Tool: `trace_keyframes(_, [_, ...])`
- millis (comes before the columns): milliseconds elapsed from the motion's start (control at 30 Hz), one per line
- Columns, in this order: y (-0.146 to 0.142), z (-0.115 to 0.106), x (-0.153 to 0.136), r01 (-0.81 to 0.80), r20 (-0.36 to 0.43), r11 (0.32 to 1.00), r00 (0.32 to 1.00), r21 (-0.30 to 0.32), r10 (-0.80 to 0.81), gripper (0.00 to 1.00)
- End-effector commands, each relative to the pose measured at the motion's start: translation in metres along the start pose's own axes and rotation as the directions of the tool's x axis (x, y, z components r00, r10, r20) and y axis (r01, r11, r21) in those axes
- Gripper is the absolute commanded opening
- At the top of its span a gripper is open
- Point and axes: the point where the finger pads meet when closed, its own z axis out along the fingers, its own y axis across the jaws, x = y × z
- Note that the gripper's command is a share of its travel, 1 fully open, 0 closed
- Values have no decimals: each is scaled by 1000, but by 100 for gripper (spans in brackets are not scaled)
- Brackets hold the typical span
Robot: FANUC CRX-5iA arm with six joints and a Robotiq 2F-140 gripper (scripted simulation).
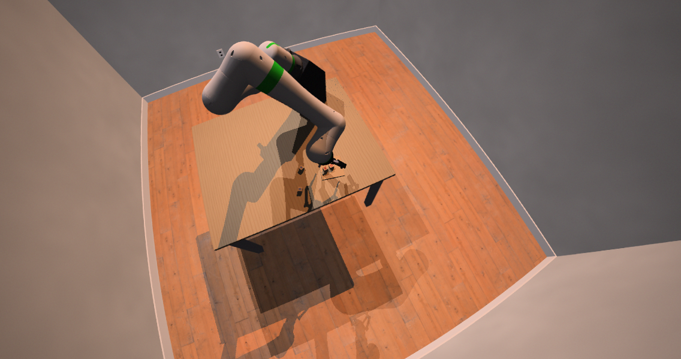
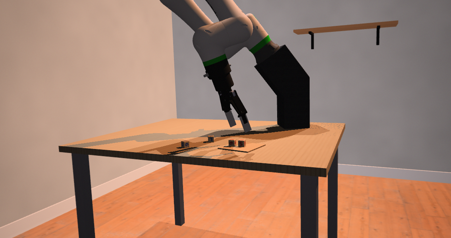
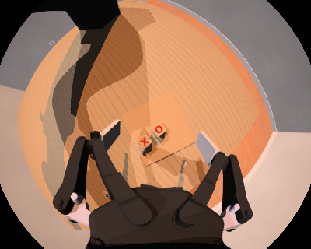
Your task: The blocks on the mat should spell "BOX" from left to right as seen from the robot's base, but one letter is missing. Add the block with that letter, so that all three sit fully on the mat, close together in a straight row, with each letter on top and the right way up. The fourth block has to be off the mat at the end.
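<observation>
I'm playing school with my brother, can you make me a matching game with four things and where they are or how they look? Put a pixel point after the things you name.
Things:
1. X block [image 1: 325, 168] [image 2: 232, 142] [image 3: 145, 142]
2. gripper [image 1: 332, 165] [image 2: 239, 128] [image 3: 159, 132]
3. shelf [image 2: 347, 27]
4. table leg [image 1: 374, 193] [image 2: 83, 192]

Matches:
A. up on the wall
B. dark, under the tabletop
C. on the mat [image 1: 337, 172] [image 2: 252, 148] [image 3: 165, 106]
D. open, above the table

Right pairs: 1-C, 2-D, 3-A, 4-B

1 wooden shelf [image 2: 347, 27] is hanging at the upper right of the exterior frame; 1 wall outlet [image 1: 220, 53] [image 3: 51, 43] is showing upper left in the top and wrist frames.
</observation>
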Motion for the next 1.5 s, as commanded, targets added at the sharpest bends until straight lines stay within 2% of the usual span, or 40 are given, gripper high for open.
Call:
trace_keyframes(0, [0,0,0,0,0,1000,1000,0,0,100])
trace_keyframes(133, [-2,-1,-2,0,0,1000,1000,0,0,100])
trace_keyframes(333, [-27,-10,-27,0,1,1000,1000,0,0,100])
trace_keyframes(1467, [-28,-10,-27,0,1,1000,1000,0,0,100])
